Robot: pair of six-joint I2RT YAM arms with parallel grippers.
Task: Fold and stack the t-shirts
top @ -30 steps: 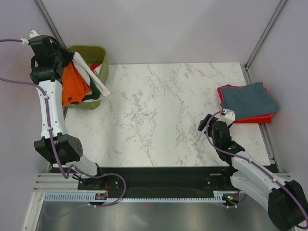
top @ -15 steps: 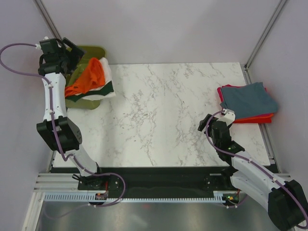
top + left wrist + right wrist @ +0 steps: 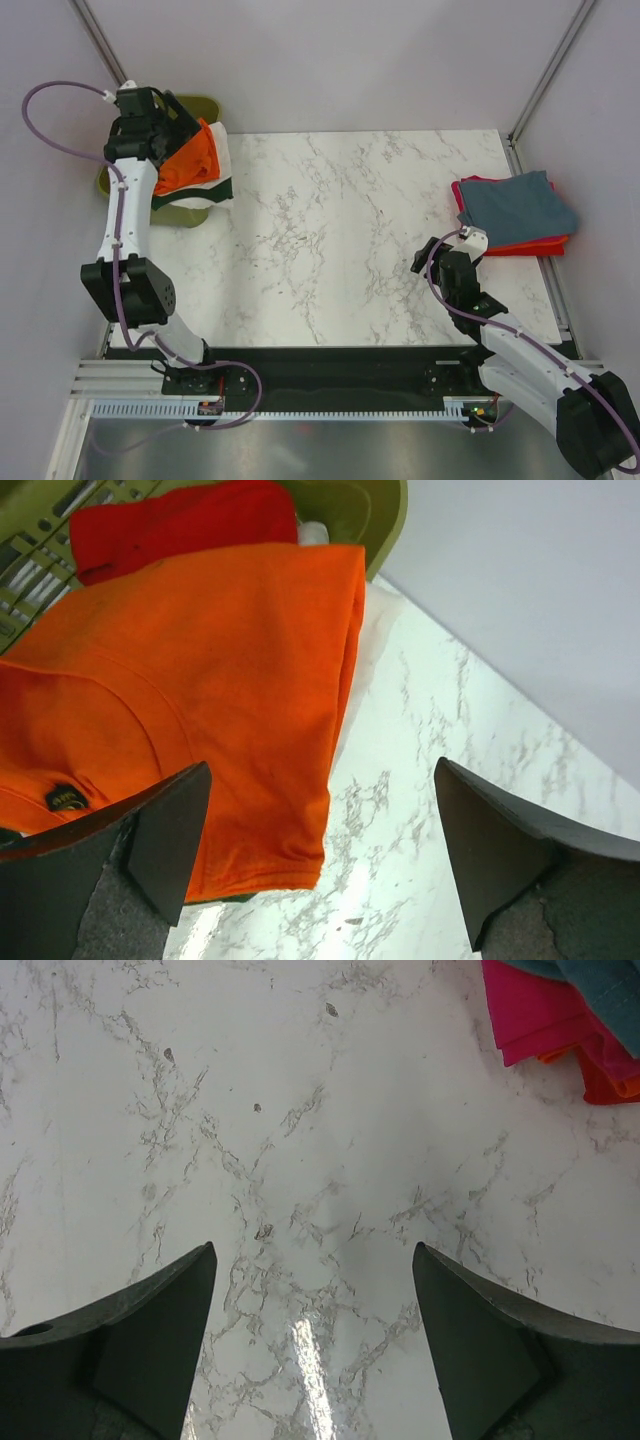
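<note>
Left gripper [image 3: 320, 780]: fingers spread wide, nothing held, hung over the orange t-shirt [image 3: 200, 660]. That shirt is draped over the rim of the olive bin [image 3: 372, 510] at the far-left corner. A white shirt with green trim [image 3: 218, 186] is seen under it, and a red shirt [image 3: 180, 525] is in the bin.

Step is judged to be pulling orange out for folding. The pinch should be taken near the collar, on orange cloth only, so the white one isn't dragged along. It should be lifted clear of the rim before being swung to desk centre.

Right gripper [image 3: 315, 1260]: fingers apart, empty, over bare marble near the right edge. The folded stack [image 3: 515, 210] sits at that edge, blue-grey on top.
</note>
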